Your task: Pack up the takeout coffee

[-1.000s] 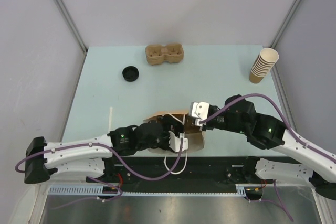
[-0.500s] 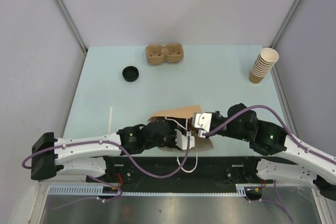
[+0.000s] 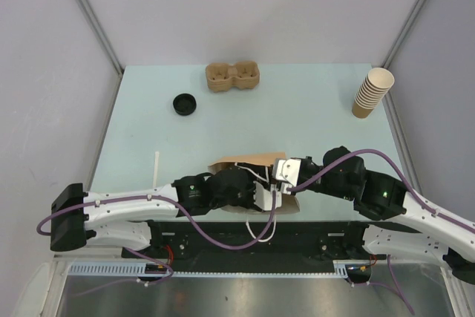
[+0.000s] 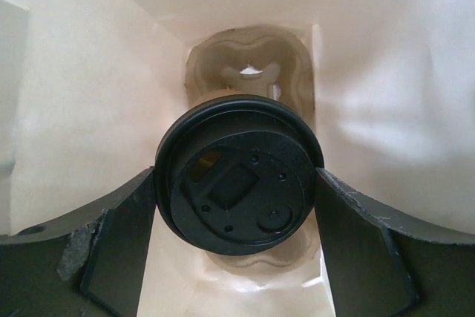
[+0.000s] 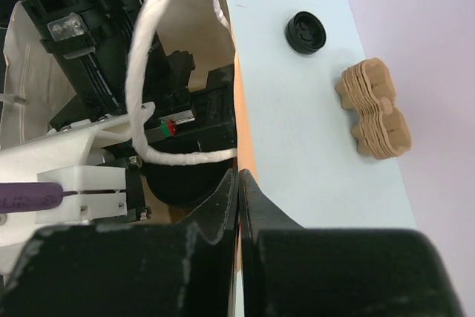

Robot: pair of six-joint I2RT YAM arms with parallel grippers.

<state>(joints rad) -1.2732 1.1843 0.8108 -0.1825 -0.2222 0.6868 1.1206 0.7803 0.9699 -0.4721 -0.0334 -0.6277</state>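
Only L wrist shows lidded cup [image 4: 237,183] in bag [image 4: 393,109], L fingers [image 4: 111,257] clasping it, R fingers [image 5: 185,257] pinching rim

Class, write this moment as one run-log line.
left gripper: holds lidded cup inside paper bag | right gripper: shut on bag's edge | stage: packing

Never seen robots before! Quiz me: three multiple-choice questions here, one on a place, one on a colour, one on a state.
1. Where on the pale table is the tall stack of tan paper cups? A far right; B near left; C middle.
2. What colour is the round plastic lid between the left hand's fingers? A white; B black; C red.
3. The right hand is: A wide open; B holding a spoon; C shut on the brown paper bag's edge.
Answers: A, the top view shows it there; B, plainly black; C, its fingers pinch that edge.
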